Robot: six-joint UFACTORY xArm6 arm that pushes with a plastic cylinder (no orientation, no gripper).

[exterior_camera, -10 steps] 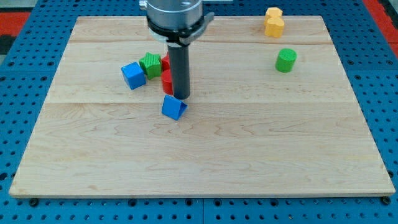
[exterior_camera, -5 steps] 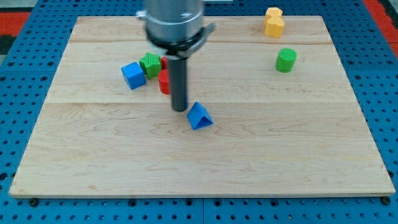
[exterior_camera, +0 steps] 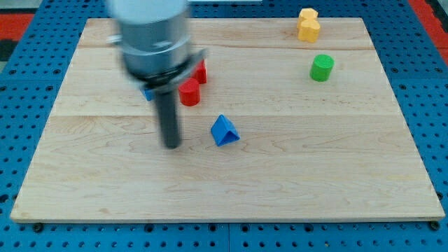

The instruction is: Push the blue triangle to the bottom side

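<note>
The blue triangle (exterior_camera: 224, 131) lies near the middle of the wooden board (exterior_camera: 280, 175). My tip (exterior_camera: 171, 145) rests on the board to the view's left of the triangle and slightly lower, apart from it by a clear gap. The rod and its mount are motion-blurred. The mount hides most of the blocks behind it.
A red cylinder (exterior_camera: 189, 92) and another red block (exterior_camera: 200, 71) sit above the triangle. A sliver of a blue block (exterior_camera: 147, 93) shows beside the rod. A green cylinder (exterior_camera: 322, 67) and a yellow block (exterior_camera: 308, 24) are at the view's top right.
The triangle slid down and right from under the tip, then stopped. My tip has since moved to the view's left and downward, away from the triangle. The mount now hides the green and blue blocks.
</note>
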